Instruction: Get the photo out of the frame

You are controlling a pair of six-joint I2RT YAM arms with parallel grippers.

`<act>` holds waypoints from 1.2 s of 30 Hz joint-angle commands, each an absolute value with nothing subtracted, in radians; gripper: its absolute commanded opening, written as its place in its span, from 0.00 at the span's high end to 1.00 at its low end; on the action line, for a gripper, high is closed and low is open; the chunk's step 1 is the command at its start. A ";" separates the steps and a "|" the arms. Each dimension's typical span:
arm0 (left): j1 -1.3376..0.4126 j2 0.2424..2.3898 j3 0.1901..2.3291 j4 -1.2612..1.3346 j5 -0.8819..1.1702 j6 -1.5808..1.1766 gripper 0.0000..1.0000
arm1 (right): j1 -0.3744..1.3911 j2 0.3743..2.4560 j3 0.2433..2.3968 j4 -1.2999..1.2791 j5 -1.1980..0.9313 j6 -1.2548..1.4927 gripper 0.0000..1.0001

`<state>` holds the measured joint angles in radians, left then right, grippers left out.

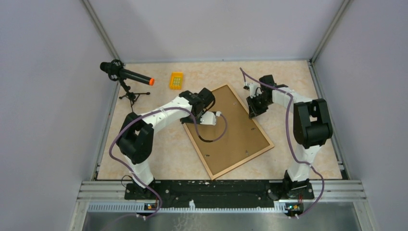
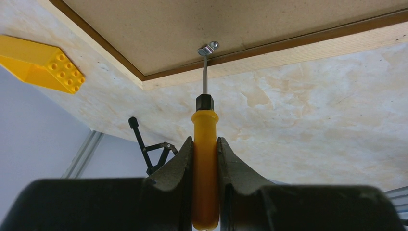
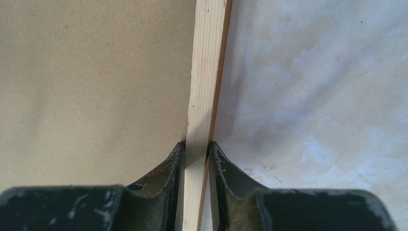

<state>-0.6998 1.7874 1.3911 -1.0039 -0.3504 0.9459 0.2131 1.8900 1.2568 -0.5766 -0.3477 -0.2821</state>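
Yellow screwdriver (image 2: pixel 205 121) clamped: left end effector (image 2: pixel 205 142), angled steeply down | right end effector (image 3: pixel 196 146) clamps frame (image 3: pixel 208 72)

The frame (image 1: pixel 240 134) lies back up, hiding its front face. In the left wrist view the screwdriver (image 2: pixel 205 144) runs off the bottom edge at its handle end, and the yellow brick (image 2: pixel 45 65) off the left.

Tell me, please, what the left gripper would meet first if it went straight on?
Probably the metal clip on the frame, where the tip of the screwdriver in the left gripper sits.
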 commanded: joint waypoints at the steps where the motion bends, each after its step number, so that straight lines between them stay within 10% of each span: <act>1: -0.695 1.807 1.423 -0.961 -0.340 0.955 1.00 | 0.224 1.932 1.216 -0.549 -0.270 -0.307 1.00; 28: -0.706 1.813 1.552 -1.031 -0.185 0.888 1.00 | 0.224 1.940 1.223 -0.558 -0.292 -0.303 1.00; 36: -0.667 1.802 1.628 -1.018 -0.128 0.829 1.00 | 0.224 1.890 1.243 -0.580 -0.296 -0.292 0.66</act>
<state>-0.6842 1.8244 1.5982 -1.0191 -0.1757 0.8703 0.2131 1.8889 1.2572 -0.5751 -0.3443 -0.2844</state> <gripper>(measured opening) 0.234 0.314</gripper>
